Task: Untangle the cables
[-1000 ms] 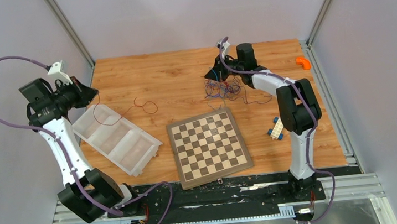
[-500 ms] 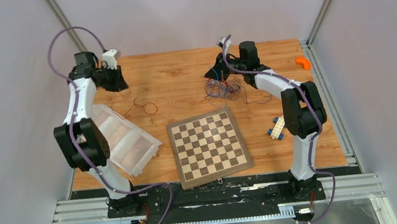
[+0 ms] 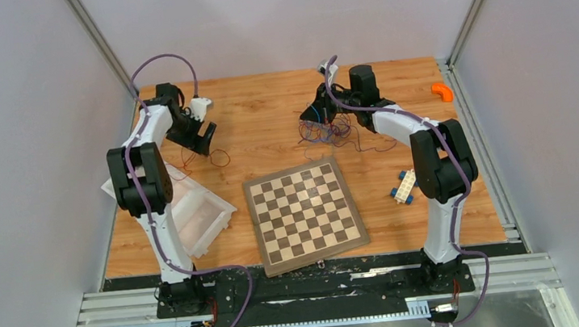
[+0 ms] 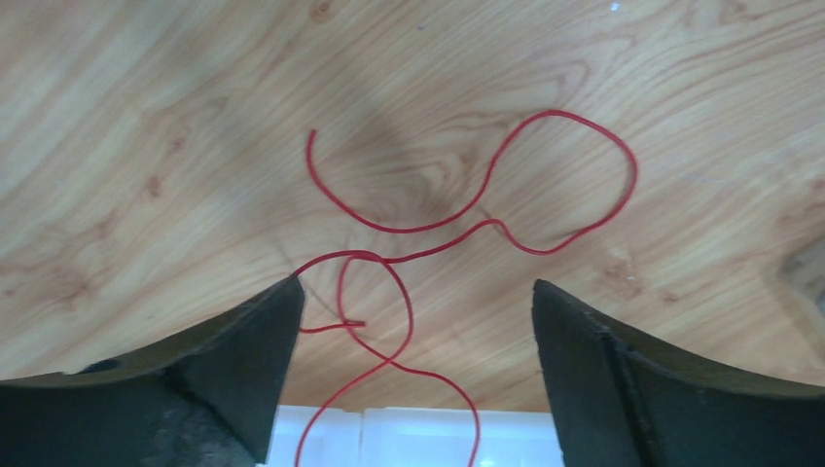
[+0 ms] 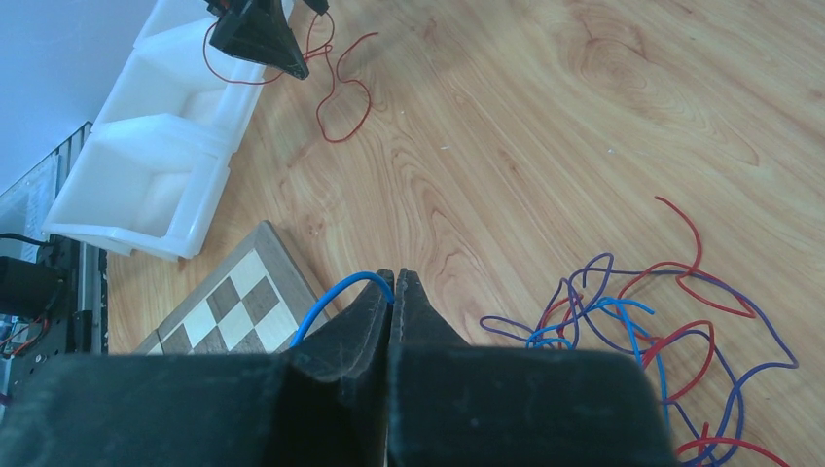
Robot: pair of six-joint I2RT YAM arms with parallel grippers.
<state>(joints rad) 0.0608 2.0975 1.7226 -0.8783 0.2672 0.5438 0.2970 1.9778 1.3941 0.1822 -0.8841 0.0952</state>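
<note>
At the far-left corner of the table [image 3: 263, 101], the left gripper [image 3: 201, 143] hangs over a loose red wire [image 4: 561, 112] with its jaws spread wide — nothing between them. That wire lies in loops on the wood, well apart from the others, and one loop trails over the rim of the white tray [image 3: 199, 218]. Near the far edge on the other side, the right gripper [image 5: 394, 279] is pinched tight on a blue wire [image 5: 336, 290], which arcs out from its fingertips. Just beside it sits the tangle [image 5: 632, 336] — red, blue and purple strands knotted together on the wood, beyond the chessboard [image 3: 305, 213].
</note>
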